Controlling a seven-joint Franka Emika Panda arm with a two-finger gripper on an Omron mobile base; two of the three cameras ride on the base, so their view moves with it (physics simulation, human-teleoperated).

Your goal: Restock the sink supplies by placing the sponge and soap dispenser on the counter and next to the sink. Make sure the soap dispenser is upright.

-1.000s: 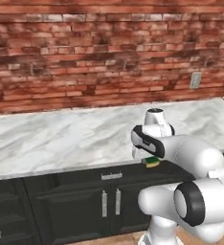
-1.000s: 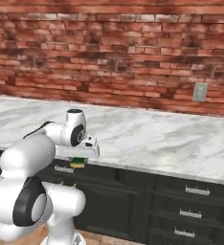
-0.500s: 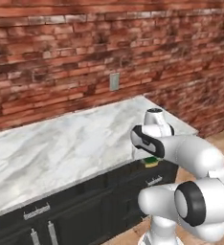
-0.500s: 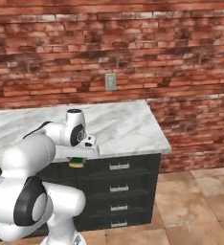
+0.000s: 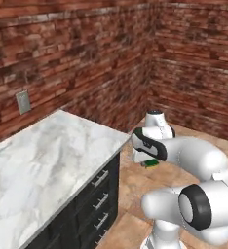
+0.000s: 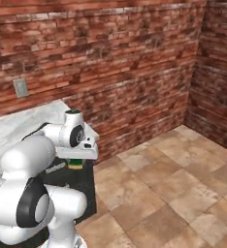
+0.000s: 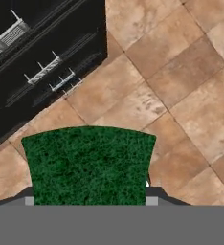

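Note:
My gripper (image 5: 146, 158) is shut on the sponge (image 5: 151, 164), a small yellow block with a dark green scouring layer. It hangs in the air past the end of the marble counter (image 5: 47, 155), above the tiled floor. From the right base view the gripper (image 6: 77, 157) holds the sponge (image 6: 75, 164) just under the hand. The hand view looks down on the green face of the sponge (image 7: 87, 160), pinched between the gripper (image 7: 90, 198) tips. The soap dispenser and the sink are out of view.
Dark drawer fronts (image 5: 99, 194) with steel handles stand under the counter end. Red brick walls meet in a corner (image 5: 152, 53) at the right. A wall outlet (image 5: 23, 101) sits above the marble. Brown floor tiles (image 6: 173, 179) spread open to the right.
The base has turned right, so the whole picture shifted: the counter slid left, and the room corner and tiled floor came into view. The sponge stays in the gripper.

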